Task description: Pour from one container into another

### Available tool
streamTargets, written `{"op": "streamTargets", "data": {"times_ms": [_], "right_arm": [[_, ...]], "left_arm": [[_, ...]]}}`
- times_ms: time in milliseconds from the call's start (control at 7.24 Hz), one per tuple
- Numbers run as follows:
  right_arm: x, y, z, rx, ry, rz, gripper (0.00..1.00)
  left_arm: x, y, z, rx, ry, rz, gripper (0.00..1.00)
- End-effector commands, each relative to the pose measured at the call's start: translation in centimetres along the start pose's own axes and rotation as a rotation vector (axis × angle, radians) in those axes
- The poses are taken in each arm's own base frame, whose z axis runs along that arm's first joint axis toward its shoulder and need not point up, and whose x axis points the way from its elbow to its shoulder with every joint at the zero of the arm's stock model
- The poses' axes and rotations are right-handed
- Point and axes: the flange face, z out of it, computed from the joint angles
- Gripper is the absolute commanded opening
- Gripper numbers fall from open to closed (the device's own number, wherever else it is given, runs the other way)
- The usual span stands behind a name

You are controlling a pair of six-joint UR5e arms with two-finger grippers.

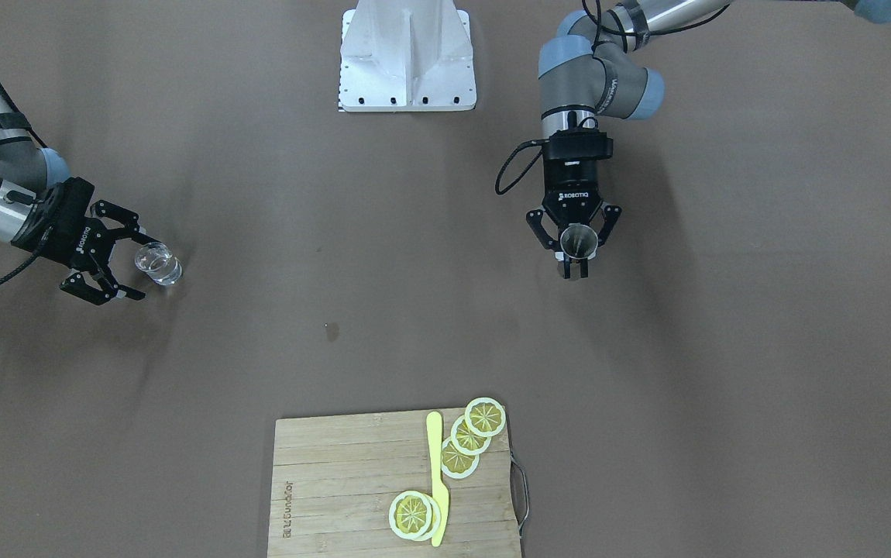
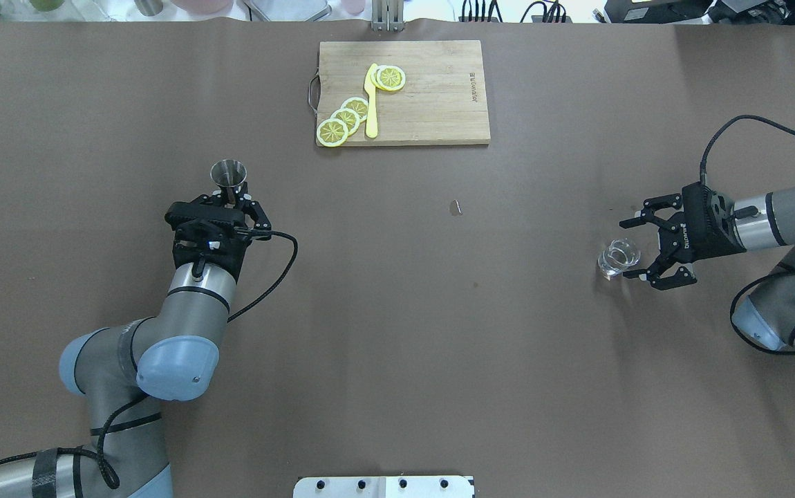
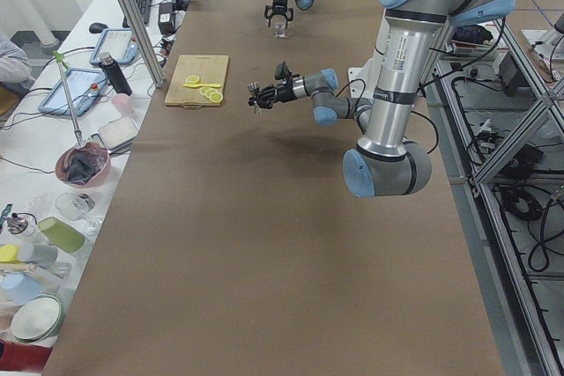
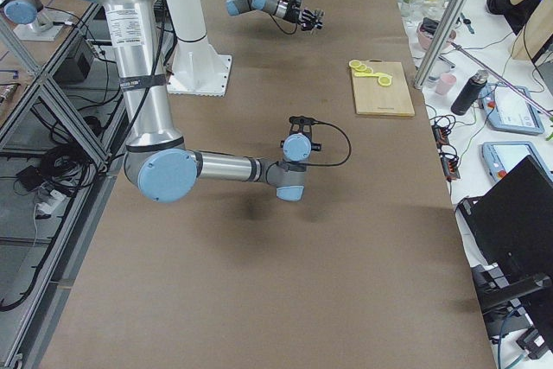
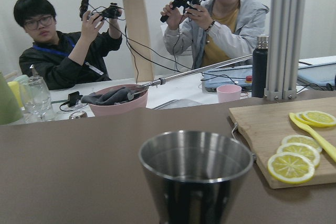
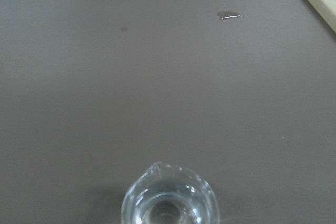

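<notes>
Grips the metal cup (image 1: 579, 240) upright in the left gripper (image 1: 577, 265), fingers clenched on its lower part, raised above the table (image 1: 414, 310). Holds the right gripper (image 2: 624, 250) low at the glass (image 2: 617, 259), fingers released and spread wide, tips flanking it. Shows the glass standing on the table, well apart from the metal cup and from the cutting board (image 2: 439, 104) with lemon slices (image 2: 345, 119).

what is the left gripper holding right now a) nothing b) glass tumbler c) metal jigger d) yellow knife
c: the left gripper is shut on the metal jigger, while the glass tumbler stands between the fingers of the open right gripper.
</notes>
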Motion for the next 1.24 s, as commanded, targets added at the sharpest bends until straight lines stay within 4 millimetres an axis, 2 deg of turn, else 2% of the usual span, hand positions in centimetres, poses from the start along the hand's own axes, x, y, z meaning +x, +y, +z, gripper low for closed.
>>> {"op": "streamTargets", "data": {"times_ms": [0,276,553,691,829,1105], "right_arm": [[0.3,-0.3,0.3,0.002,0.001,0.0,0.9],[0.1,-0.2,0.7,0.001,-0.008,0.0,0.79],[0.0,-0.3,0.8,0.001,-0.009,-0.001,0.74],[-0.1,0.0,0.9,-0.003,-0.011,0.002,0.69],[-0.2,-0.1,1.0,-0.003,-0.014,0.003,0.57],[-0.1,-0.1,1.1,-0.003,-0.014,0.003,0.48]], "left_arm": [[1.2,-1.5,-0.3,0.046,0.082,0.047,0.0],[2.3,-3.6,-0.8,0.067,0.169,0.057,0.0],[3.7,-5.6,-1.4,0.085,0.194,0.029,0.0],[4.1,-6.1,-2.0,0.085,0.205,0.027,0.0],[5.1,-6.5,-2.4,0.069,0.242,0.017,0.0],[5.7,-6.0,-3.0,0.058,0.255,0.021,0.0]]}}
